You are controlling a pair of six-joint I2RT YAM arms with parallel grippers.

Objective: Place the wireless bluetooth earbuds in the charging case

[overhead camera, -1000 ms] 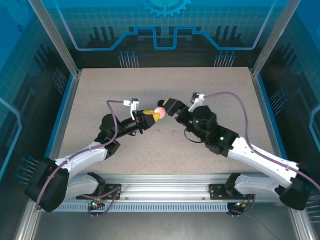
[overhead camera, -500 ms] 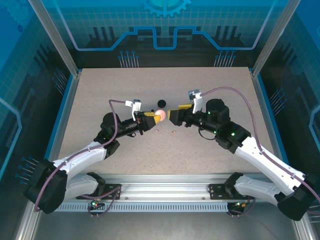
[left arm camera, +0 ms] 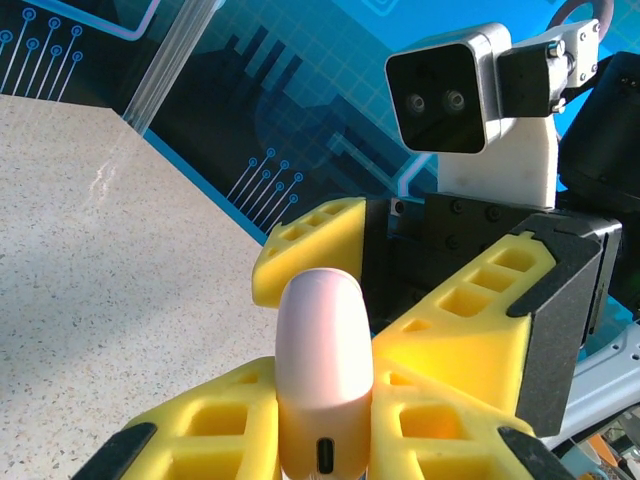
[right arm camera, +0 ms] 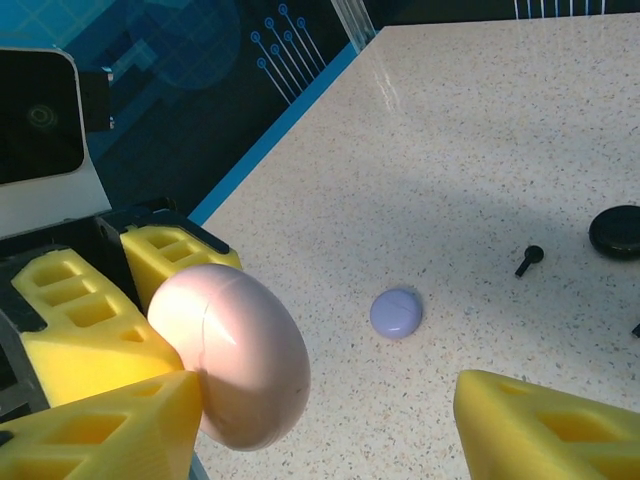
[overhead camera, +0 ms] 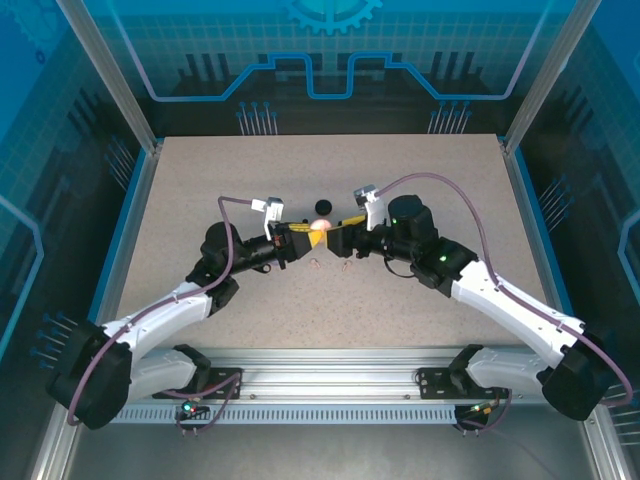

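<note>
A closed pale pink charging case is held off the table, with my left gripper shut on its lower half. In the top view this case sits between both grippers at mid-table. My right gripper is open around the case, its left finger against the shell and its right finger well clear. Two tiny pale earbuds lie on the table below the grippers. A black earbud lies farther off.
A small lilac case rests on the table beyond the pink one. A round black case sits just behind the grippers and also appears at the right wrist view's edge. The speckled table is walled by blue panels.
My right arm swung left and brought its fingers around the pink case, the jaws narrowing a little. The left gripper kept its hold and barely moved.
</note>
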